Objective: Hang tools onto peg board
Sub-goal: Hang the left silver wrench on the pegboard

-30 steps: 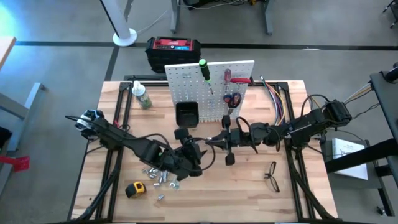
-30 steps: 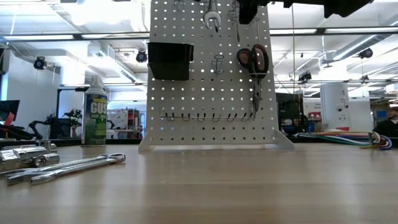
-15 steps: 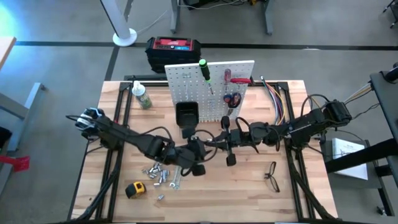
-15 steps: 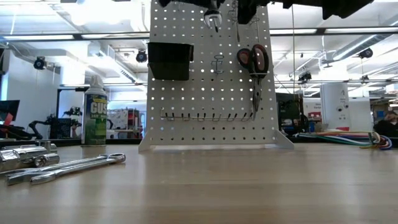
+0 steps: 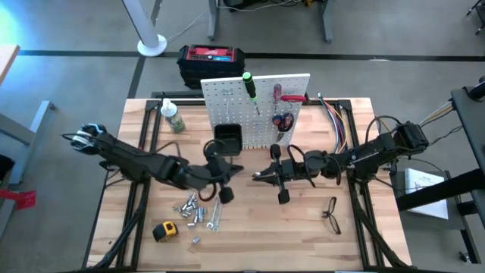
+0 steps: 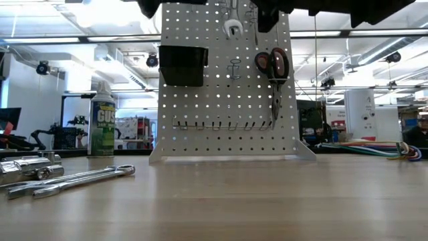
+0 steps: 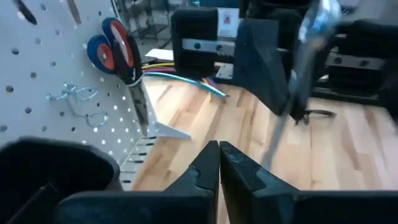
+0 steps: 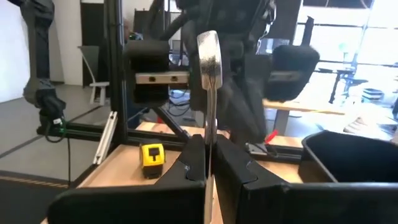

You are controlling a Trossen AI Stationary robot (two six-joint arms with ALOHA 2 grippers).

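Note:
The white peg board (image 5: pixel 258 106) stands at the table's far middle. A green-handled screwdriver (image 5: pixel 248 83), a red-handled one (image 5: pixel 276 92) and red-handled scissors (image 6: pixel 273 67) hang on it. My right gripper (image 5: pixel 260 176) is just in front of the board, shut on a silver wrench (image 8: pixel 209 74). My left gripper (image 7: pixel 219 163) is shut and holds nothing. It is next to the board's black bin (image 5: pixel 227 138) and points toward the right gripper. Loose wrenches (image 5: pixel 198 212), a yellow tape measure (image 5: pixel 164 230) and black-framed glasses (image 5: pixel 330 214) lie flat on the table. My right gripper pinches the wrench's shaft (image 8: pixel 210 134) between its two fingers, coming level from the table's right side. The wrench runs out past the fingertips to its free head (image 8: pixel 208 46). It is lifted clear of the table, its head (image 6: pixel 232 27) in front of the board's upper holes.
A green-labelled bottle (image 5: pixel 174 117) stands left of the board. A red-and-black box (image 5: pixel 212 57) sits on the floor behind the table. Coloured cables (image 5: pixel 337 121) lie along the table's right far side. Bare wood shows toward the near edge.
My left gripper has drawn back from the spot above the loose tools. It has gone toward the table's far left and now sits next to the black bin. My right gripper has kept its hold, and the wrench's head shows a little lower before the board.

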